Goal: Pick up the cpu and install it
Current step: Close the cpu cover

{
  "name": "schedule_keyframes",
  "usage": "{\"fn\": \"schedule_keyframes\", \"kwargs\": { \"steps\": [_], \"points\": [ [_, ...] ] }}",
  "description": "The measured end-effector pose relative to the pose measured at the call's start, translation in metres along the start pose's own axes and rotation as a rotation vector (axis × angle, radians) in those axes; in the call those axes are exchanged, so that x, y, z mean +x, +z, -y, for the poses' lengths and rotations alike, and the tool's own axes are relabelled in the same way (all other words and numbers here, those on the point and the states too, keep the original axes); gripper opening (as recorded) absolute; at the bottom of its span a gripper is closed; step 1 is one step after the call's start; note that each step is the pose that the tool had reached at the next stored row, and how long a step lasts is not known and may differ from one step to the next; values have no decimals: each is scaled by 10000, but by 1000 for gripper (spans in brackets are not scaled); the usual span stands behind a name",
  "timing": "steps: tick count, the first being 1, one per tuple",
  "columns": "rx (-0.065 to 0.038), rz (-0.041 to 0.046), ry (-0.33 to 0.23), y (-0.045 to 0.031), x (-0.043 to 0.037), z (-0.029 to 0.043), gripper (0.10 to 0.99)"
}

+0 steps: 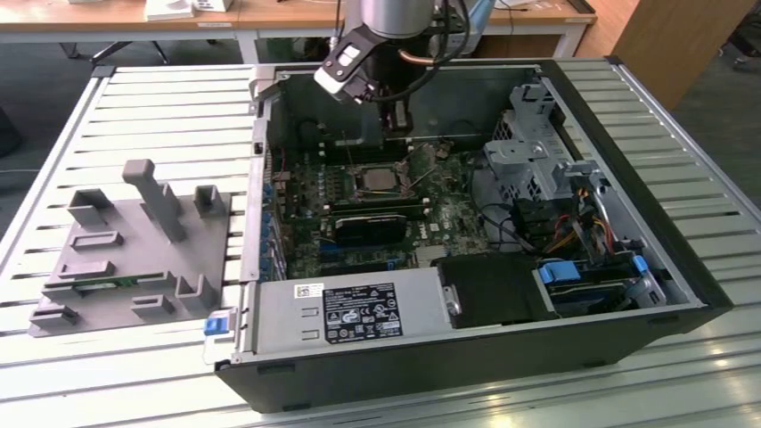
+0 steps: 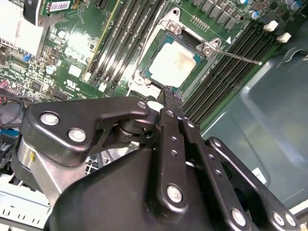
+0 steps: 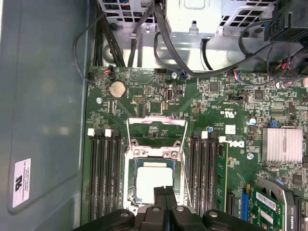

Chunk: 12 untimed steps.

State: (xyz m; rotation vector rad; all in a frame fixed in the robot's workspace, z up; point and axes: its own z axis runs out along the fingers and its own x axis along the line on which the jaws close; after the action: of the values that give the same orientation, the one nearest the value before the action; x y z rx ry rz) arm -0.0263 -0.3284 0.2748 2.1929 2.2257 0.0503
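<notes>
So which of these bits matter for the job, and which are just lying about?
In the job: cpu, socket, gripper.
Just lying about: grey parts holder, power supply, coin battery, heatsink.

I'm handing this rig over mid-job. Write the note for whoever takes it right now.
Gripper: shut, holding nothing, close above the chip's edge in both wrist views.
Cpu: the small square chip with silver top and pale green rim lies flat inside the metal-framed motherboard socket.
Done: chip placed in the socket.
Left: the thin metal lever sticks out sideways; it is not latched.
</notes>
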Motion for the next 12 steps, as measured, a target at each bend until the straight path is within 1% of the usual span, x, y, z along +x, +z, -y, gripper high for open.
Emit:
{"fn": "schedule_keyframes", "kwargs": {
  "steps": [5, 12],
  "points": [
    [0, 5, -1, 2, 0, -23, 106],
    [0, 33, -1, 2, 0, -28, 106]
  ]
}}
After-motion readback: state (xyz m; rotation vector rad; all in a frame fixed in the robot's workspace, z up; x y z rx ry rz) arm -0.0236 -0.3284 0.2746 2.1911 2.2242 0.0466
